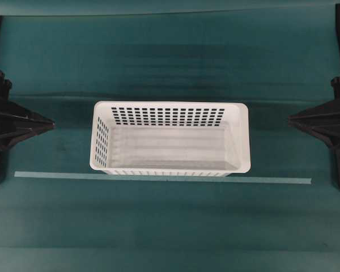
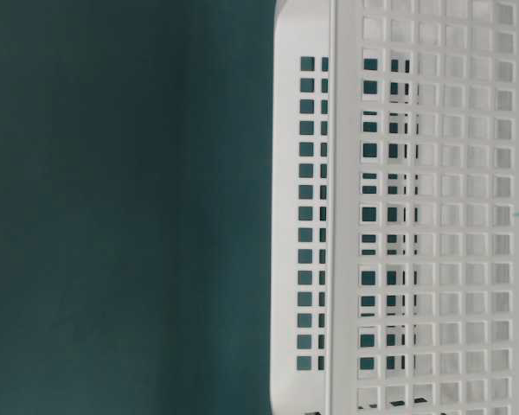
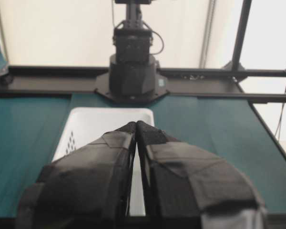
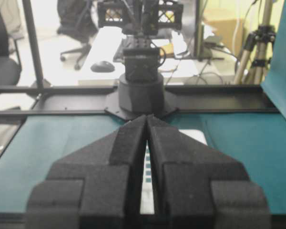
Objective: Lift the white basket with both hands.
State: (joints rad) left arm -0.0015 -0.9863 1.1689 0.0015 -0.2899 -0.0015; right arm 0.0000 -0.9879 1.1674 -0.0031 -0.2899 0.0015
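Dark green cloth (image 1: 170, 56) covers the whole table, and we see the white basket (image 1: 242, 136) standing upright on it near the middle, its long sides running left to right in the overhead view. A pale strip of tape (image 1: 272, 180) lies on the cloth just beside the basket's near wall, reaching well past both ends. The basket's floor looks bare, though glare on it makes that hard to judge.

Our left gripper (image 1: 50, 122) sits at the left edge of the overhead view and our right gripper (image 1: 291, 119) at the right edge, each well apart from the basket and pointing toward it. Both arms are cut off by the frame, so we see only their front parts.

From the left wrist camera, the jaws stand pressed nearly together with only a thin slit between the tips, gripping nothing; they hide most of the basket (image 3: 86, 121) beyond them. From the right wrist camera the jaws are likewise narrowed to a slit, holding nothing, and only a sliver of the basket (image 4: 196, 136) shows.

The table-level view appears turned sideways and shows only part of the perforated walls (image 2: 432, 216) against green cloth; the grippers are out of that frame.
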